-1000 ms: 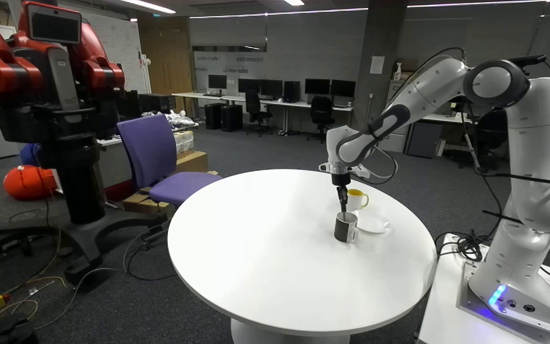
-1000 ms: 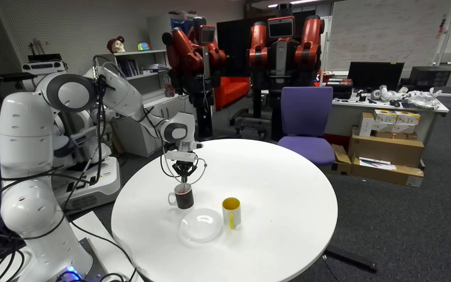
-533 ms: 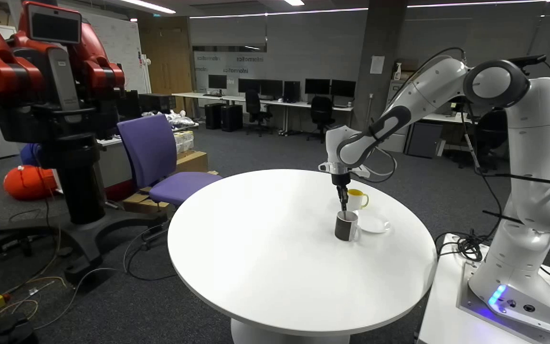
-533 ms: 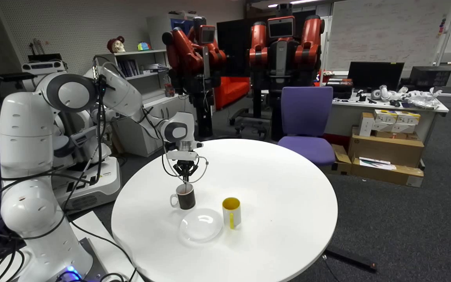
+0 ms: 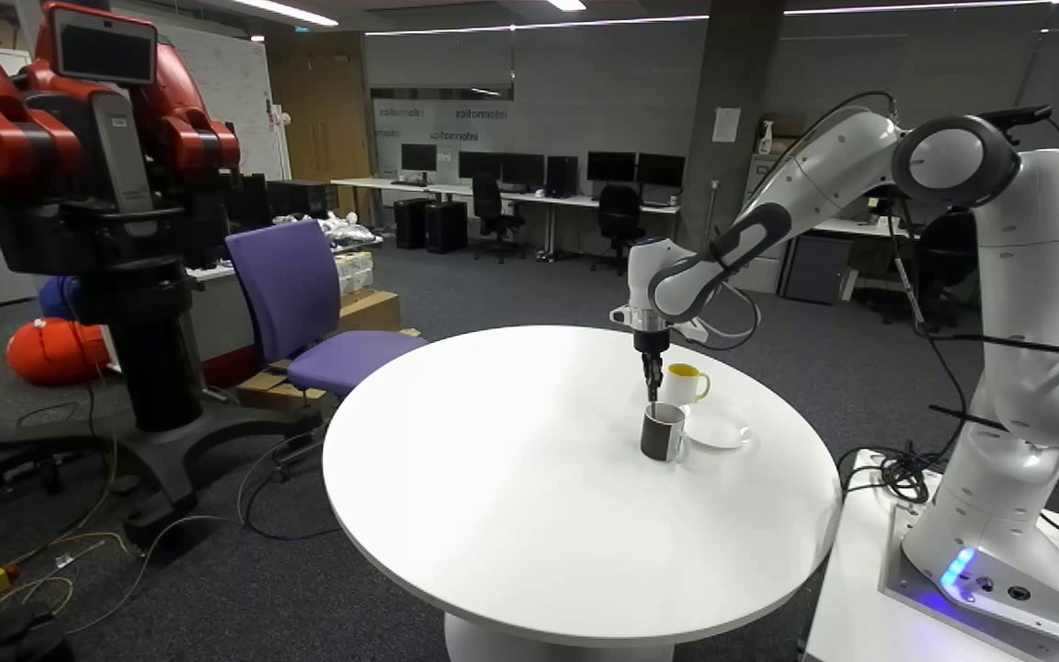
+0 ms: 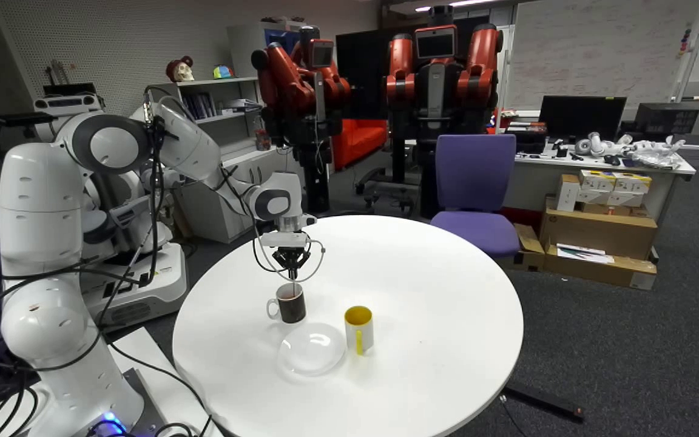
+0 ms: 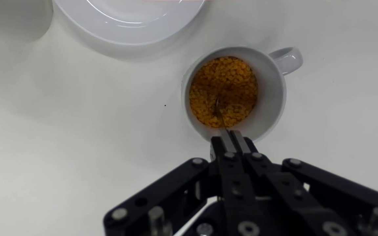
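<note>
My gripper (image 7: 230, 131) points down over the near rim of a mug, its fingers pinched together on a thin metal utensil (image 7: 221, 118). The utensil's lower end is sunk in orange grains (image 7: 225, 70) that cover the bottom of the mug (image 7: 271, 95), so its shape there is hidden; it may be a spoon. In both exterior views the mug (image 5: 659, 439) stands upright on the table, dark outside and pale inside, with a white handle. The utensil (image 6: 293, 289) leans only slightly as it enters the mug from the gripper (image 6: 292, 277).
A white plate (image 6: 312, 349) lies close to the dark mug. Beside the plate stands a white mug with yellow interior and handle (image 6: 359, 331), cut off at the corner of the wrist view. The round white table (image 5: 529, 515) has a purple chair (image 5: 286, 294) at its edge.
My gripper has shifted slightly sideways, leftward in one exterior view and rightward in the opposite one. The dark mug has slid a little on the table along with it. The grip is unchanged.
</note>
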Tool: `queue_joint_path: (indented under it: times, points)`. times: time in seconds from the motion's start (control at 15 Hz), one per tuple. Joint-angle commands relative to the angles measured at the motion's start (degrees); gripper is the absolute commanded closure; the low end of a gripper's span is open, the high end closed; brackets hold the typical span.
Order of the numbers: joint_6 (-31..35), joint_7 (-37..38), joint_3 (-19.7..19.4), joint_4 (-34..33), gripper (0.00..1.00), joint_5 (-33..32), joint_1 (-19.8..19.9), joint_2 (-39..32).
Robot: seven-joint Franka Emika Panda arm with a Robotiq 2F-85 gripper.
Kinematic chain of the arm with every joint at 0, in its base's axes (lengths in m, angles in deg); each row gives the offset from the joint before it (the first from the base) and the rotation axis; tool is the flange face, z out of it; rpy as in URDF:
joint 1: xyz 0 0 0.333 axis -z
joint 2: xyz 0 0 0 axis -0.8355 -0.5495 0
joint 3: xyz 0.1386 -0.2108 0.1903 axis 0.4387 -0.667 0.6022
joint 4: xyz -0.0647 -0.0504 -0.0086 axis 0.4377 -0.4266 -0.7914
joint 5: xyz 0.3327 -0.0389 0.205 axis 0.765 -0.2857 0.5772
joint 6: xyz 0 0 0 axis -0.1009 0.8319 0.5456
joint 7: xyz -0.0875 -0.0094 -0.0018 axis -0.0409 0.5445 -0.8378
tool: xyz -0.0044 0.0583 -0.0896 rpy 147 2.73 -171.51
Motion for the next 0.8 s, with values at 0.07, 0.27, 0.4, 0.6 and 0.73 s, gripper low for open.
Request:
queue_joint_path:
  times: [0.07, 0.27, 0.4, 0.6, 0.73]
  points:
    - [-2.9, -4.1, 1.6, -1.6, 0.99, 5.7, 1.9, -1.0]
    - [-6.7, -4.9, 1.3, -2.3, 0.99, 6.9, 1.8, -0.9]
    - [-8.7, -3.0, 0.4, -2.3, 0.99, 4.6, 1.0, -0.6]
    - [-9.0, -1.8, -0.2, -1.9, 0.99, 2.0, 0.5, 0.1]
    - [-7.9, -1.1, -0.4, -1.7, 0.99, 0.7, 0.3, 0.6]
